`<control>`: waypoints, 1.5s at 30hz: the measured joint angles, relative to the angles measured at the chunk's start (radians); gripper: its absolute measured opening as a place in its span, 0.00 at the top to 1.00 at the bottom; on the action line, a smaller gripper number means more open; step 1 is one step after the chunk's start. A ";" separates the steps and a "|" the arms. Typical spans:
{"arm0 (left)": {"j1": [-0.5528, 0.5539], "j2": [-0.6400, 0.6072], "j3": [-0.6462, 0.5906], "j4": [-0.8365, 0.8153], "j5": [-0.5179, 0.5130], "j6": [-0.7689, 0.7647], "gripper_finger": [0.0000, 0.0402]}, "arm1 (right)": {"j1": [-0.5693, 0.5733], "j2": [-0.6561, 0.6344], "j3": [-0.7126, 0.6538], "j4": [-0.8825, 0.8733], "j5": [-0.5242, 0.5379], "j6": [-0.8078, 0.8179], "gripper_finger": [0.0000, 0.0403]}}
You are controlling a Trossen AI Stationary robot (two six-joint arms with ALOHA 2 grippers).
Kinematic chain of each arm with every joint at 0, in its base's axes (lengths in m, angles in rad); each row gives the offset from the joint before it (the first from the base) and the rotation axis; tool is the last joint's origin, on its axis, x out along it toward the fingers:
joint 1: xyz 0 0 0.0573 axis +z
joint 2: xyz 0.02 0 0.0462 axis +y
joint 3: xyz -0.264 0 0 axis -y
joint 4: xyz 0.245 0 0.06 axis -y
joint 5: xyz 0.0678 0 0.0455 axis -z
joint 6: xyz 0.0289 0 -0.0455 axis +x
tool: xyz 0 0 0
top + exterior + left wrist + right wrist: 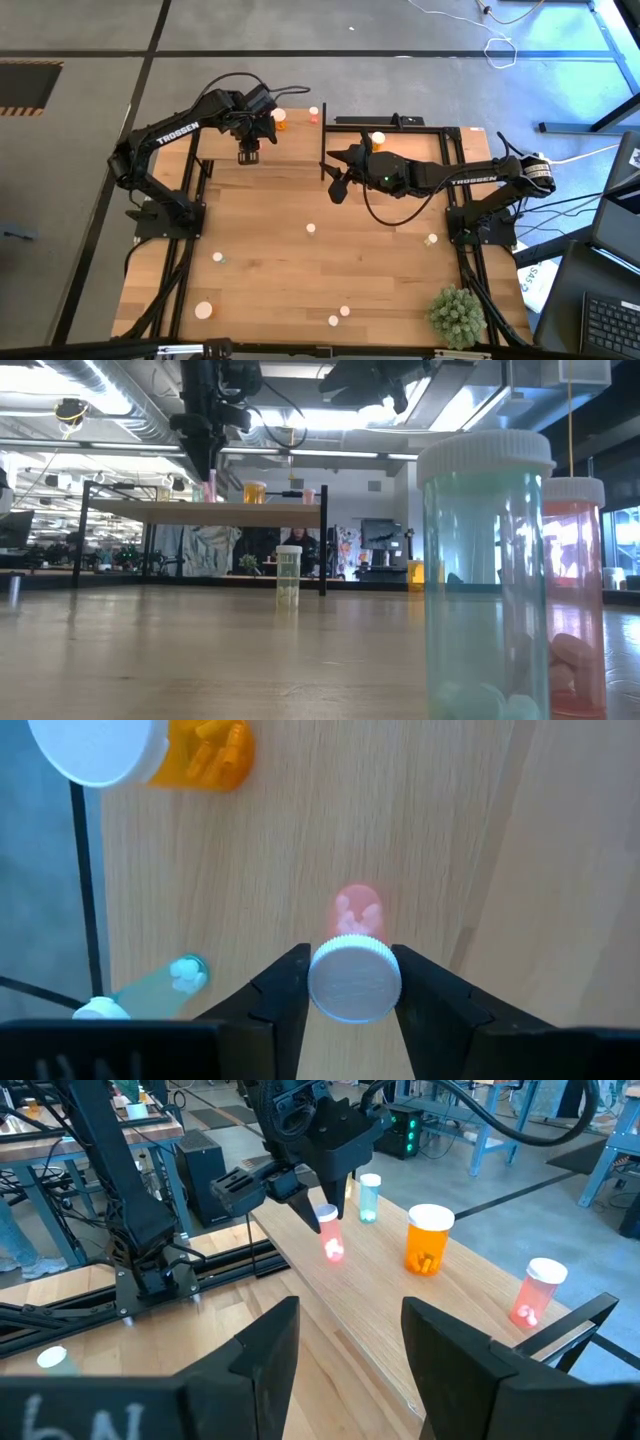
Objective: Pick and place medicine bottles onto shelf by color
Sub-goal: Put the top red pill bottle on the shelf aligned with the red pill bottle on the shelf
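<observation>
The left gripper (352,982) is clamping a reddish bottle (355,975) by its cap, holding it still at the shelf (480,840); the right gripper (345,1345) is hanging open, empty, nearby.

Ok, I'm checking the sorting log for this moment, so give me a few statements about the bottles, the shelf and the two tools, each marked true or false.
1. The left tool is closed on a reddish bottle by its white cap. True.
2. The right tool holds an orange bottle. False: it is open and empty, and the orange bottle stands on the shelf.
3. A pale green bottle stands on the shelf beyond the gripped one. True.
4. The shelf carries no other reddish bottle. False: a second reddish bottle stands near its end.
5. The spiky plant ball sits on the shelf. False: it sits at a table corner.
</observation>
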 joint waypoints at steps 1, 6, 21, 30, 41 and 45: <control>0.000 0.000 0.000 0.000 0.000 0.000 0.67 | 0.000 0.000 0.000 0.000 0.000 0.000 0.56; 0.000 0.000 0.000 -0.001 0.007 -0.011 0.67 | 0.000 0.000 0.000 0.000 0.000 -0.002 0.56; 0.000 0.000 0.000 -0.010 0.012 -0.011 0.67 | -0.001 0.000 0.000 -0.001 -0.086 -0.160 0.56; 0.000 0.000 0.000 -0.010 0.012 -0.011 0.67 | 0.000 0.000 0.000 0.000 -0.087 -0.187 0.56; 0.000 0.000 0.000 -0.010 0.012 -0.014 0.67 | 0.000 0.000 0.000 0.000 -0.087 -0.185 0.56; 0.000 0.000 0.000 -0.010 0.012 -0.014 0.67 | 0.000 0.000 0.000 0.000 -0.087 -0.186 0.56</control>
